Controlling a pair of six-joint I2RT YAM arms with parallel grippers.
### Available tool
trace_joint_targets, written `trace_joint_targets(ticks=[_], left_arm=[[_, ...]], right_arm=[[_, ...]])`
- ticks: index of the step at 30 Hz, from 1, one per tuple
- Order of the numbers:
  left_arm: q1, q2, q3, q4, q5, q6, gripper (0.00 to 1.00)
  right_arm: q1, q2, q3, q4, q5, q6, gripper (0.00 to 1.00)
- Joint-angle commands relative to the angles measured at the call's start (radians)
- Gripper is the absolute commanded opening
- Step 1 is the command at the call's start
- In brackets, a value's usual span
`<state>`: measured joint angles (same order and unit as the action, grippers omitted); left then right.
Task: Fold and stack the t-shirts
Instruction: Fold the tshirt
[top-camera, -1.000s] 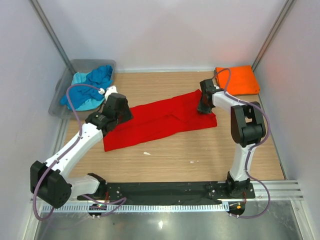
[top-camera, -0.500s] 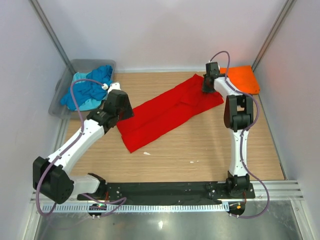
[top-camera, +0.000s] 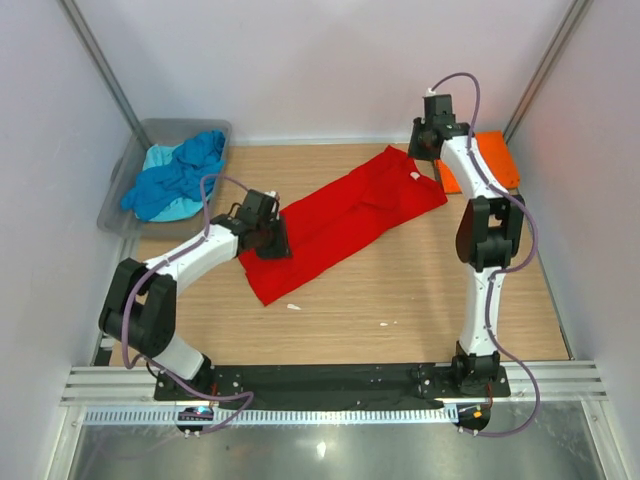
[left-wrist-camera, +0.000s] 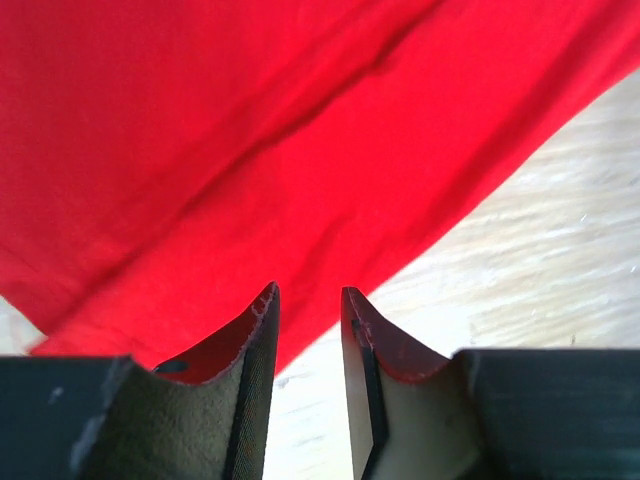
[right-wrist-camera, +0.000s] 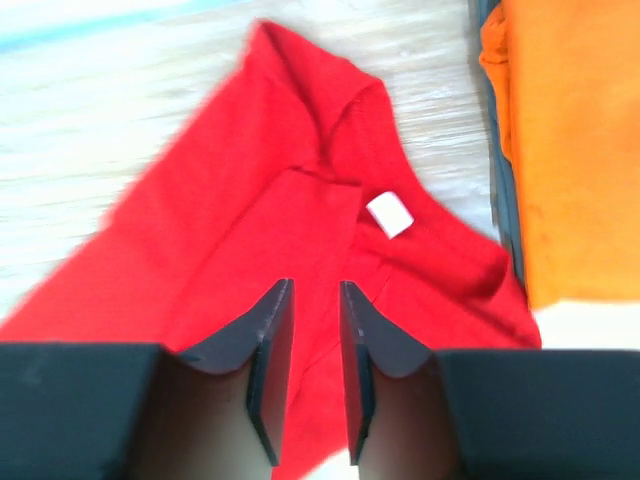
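A bright red t-shirt (top-camera: 340, 225) lies loosely folded in a long diagonal strip on the wooden table. My left gripper (top-camera: 275, 240) sits low at its near-left end, jaws a little apart and empty. In the left wrist view the red cloth (left-wrist-camera: 250, 150) lies just ahead of the left gripper (left-wrist-camera: 308, 300). My right gripper (top-camera: 422, 148) hovers above the shirt's far-right end, open and empty. The right wrist view shows the right gripper (right-wrist-camera: 308, 300) above the collar and white label (right-wrist-camera: 390, 213). A folded orange t-shirt (top-camera: 490, 160) lies at the back right, also in the right wrist view (right-wrist-camera: 570, 150).
A grey translucent tub (top-camera: 160, 125) at the back left holds a crumpled blue t-shirt (top-camera: 185, 175) and a pale turquoise one (top-camera: 160, 158). White walls enclose the table on three sides. Small white specks lie on the wood (top-camera: 292, 306) near the shirt's near end.
The red shirt was dragged toward the back right and now lies still. The right gripper let go and rose toward the back wall, the left one shifted right along the shirt's near-left end.
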<state>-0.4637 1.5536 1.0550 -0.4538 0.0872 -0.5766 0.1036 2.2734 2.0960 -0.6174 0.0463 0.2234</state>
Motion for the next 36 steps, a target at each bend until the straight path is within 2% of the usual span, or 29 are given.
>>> trace_joint_targets(ticks=[1, 6, 14, 22, 30, 36], left_arm=[[-0.003, -0.01, -0.067, 0.058, 0.1, -0.052, 0.32], [-0.01, -0.015, -0.199, 0.061, 0.037, -0.095, 0.31], [-0.042, -0.064, -0.296, 0.021, -0.072, -0.14, 0.3], [-0.062, -0.095, -0.348, -0.008, -0.139, -0.183, 0.3], [-0.084, -0.11, -0.345, -0.025, -0.158, -0.197, 0.3], [-0.096, -0.093, -0.345, -0.02, -0.165, -0.204, 0.3]], right_arm=[[0.004, -0.153, -0.008, -0.079, -0.034, 0.069, 0.3], [0.004, -0.251, -0.256, -0.065, -0.175, 0.111, 0.19], [0.007, -0.374, -0.629, 0.093, -0.23, 0.139, 0.17], [-0.005, -0.296, -0.63, 0.105, -0.151, 0.113, 0.17], [-0.013, -0.347, -0.619, 0.094, -0.21, 0.134, 0.18], [-0.013, -0.272, -0.565, 0.076, -0.166, 0.136, 0.18]])
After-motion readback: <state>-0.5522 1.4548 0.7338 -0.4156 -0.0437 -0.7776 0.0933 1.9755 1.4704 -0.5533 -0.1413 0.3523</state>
